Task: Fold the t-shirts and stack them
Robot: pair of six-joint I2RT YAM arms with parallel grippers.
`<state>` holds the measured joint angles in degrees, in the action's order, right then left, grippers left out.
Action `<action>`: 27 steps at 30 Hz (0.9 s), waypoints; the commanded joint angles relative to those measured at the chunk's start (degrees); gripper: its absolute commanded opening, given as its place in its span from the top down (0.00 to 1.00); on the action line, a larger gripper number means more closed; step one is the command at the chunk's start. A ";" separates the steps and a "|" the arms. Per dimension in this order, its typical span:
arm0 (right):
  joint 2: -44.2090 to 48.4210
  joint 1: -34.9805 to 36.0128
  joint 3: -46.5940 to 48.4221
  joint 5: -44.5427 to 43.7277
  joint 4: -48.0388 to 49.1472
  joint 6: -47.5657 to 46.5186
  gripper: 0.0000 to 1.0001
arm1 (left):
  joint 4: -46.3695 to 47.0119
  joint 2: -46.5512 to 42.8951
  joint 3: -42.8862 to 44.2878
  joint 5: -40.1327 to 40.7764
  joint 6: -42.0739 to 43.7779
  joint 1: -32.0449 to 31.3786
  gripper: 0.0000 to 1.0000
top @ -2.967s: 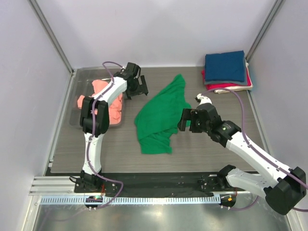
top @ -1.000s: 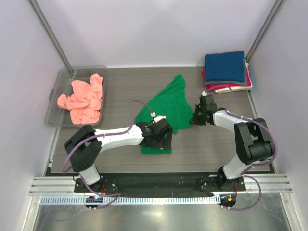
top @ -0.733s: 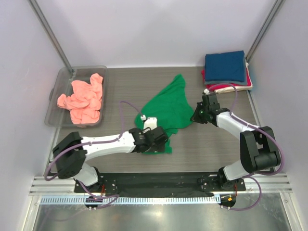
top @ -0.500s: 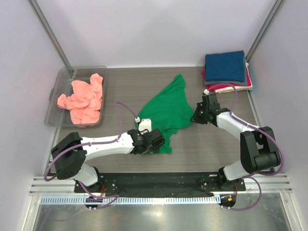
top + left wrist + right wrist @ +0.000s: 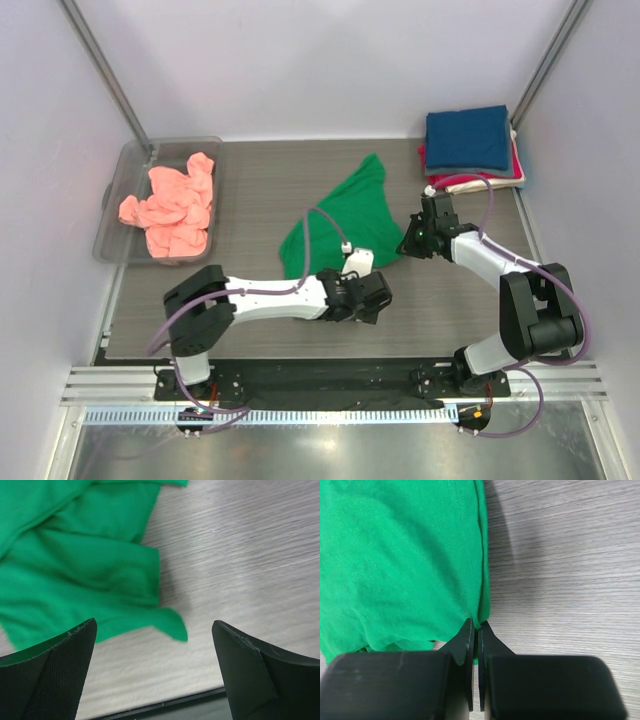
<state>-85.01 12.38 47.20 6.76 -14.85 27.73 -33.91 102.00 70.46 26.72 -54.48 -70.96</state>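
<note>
Jaws of the right gripper point(image 5: 476, 626) are kept clamped on the side hem of the green t-shirt point(image 5: 350, 215), which is spread mid-bench point(image 5: 250, 185). Those of the left gripper point(image 5: 154, 630) are held wide apart and are now found shifted rightward, over the near corner. A second hold for flattening is judged imminent.

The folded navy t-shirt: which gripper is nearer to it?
Right. The right gripper sits just in front of the navy t-shirt, pinching the green t-shirt's edge. The left gripper, open, is farther away, over that shirt's near corner.
</note>
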 commanded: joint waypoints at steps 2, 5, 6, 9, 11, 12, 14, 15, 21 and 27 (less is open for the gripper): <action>2.04 -0.52 2.11 0.18 -0.09 -0.92 0.99 | 0.34 5.93 3.72 -0.27 3.50 -0.23 0.03; 2.04 -0.60 2.28 0.27 -0.35 -0.83 0.99 | -1.77 8.74 5.04 2.53 3.07 -0.23 0.19; 2.13 -0.69 2.37 0.35 -0.44 -0.83 0.99 | -3.16 8.83 5.22 3.33 2.89 -0.23 0.31; 2.92 -0.87 2.89 0.44 -0.71 -0.66 0.99 | -6.41 5.24 4.61 6.31 2.01 -0.23 0.98; 3.79 -1.31 3.68 1.23 -1.67 -0.22 0.99 | -8.97 1.47 3.99 8.16 2.01 -0.23 1.00; 4.24 -1.66 5.17 1.84 -2.19 0.39 0.99 | -12.55 -2.99 4.07 10.52 2.36 -0.23 1.00; 6.16 -2.88 7.72 3.42 -4.82 1.01 0.99 | -17.04 -7.58 5.03 13.17 3.06 -0.23 1.00; 7.13 -3.41 11.30 3.78 -6.05 1.19 0.99 | -21.94 -12.91 5.74 16.23 4.11 -0.23 1.00; 12.76 -6.14 33.16 3.52 -17.74 0.75 0.99 | -36.31 -29.64 14.70 25.74 9.56 0.82 1.00; 15.14 -6.58 52.62 0.80 -27.85 0.84 0.99 | -36.58 -40.29 27.17 30.75 23.96 2.40 1.00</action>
<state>-73.03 5.98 92.73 9.26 -34.85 28.60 -66.35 63.13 92.73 50.46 -39.72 -69.12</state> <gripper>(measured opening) 0.048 0.009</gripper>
